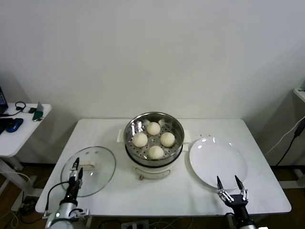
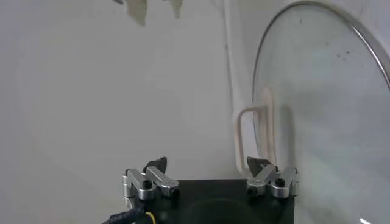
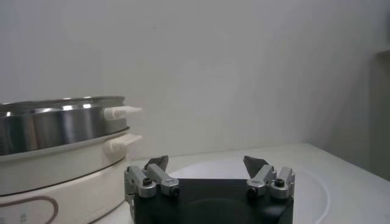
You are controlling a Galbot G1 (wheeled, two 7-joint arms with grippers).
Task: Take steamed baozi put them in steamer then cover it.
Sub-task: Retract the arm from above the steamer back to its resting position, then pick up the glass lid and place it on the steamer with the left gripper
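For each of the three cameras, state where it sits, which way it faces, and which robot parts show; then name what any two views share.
Head view: high on the robot, facing forward and down at the table; steamer holding four baozi, both hands at the near edge.
Left wrist view: behind the open left hand, facing the cover.
Right wrist view: behind the open right hand, low over the plate, steamer beside it.
Shared: the head and right wrist views both show steamer and plate.
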